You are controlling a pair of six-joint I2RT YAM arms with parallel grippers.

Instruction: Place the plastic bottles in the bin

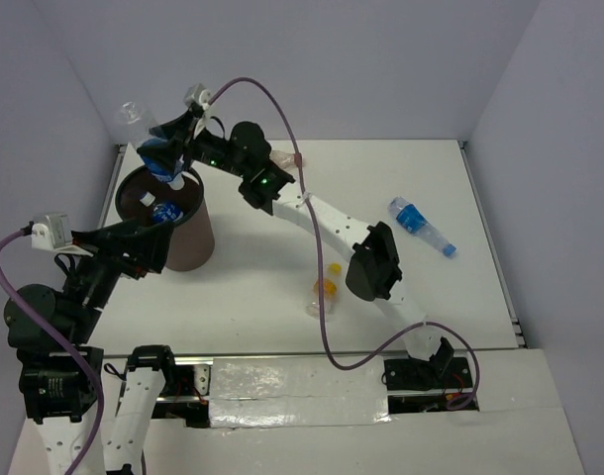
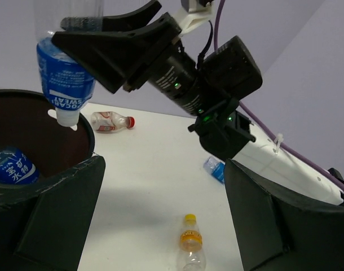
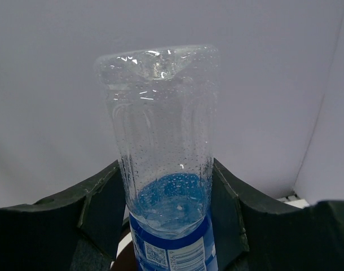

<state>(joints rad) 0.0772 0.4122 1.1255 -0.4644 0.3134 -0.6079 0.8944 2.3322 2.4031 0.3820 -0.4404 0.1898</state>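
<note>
Over the bin (image 1: 188, 247), right fingers (image 3: 98, 209) are clamping a bottle (image 1: 139, 119) cap-down, and I'd be centering it before releasing. Left fingers (image 2: 59, 209) are gaping apart beside the bin.

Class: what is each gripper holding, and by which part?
Right gripper clamps the clear plastic blue-labelled bottle around its middle, cap down; left gripper holds nothing.
</note>
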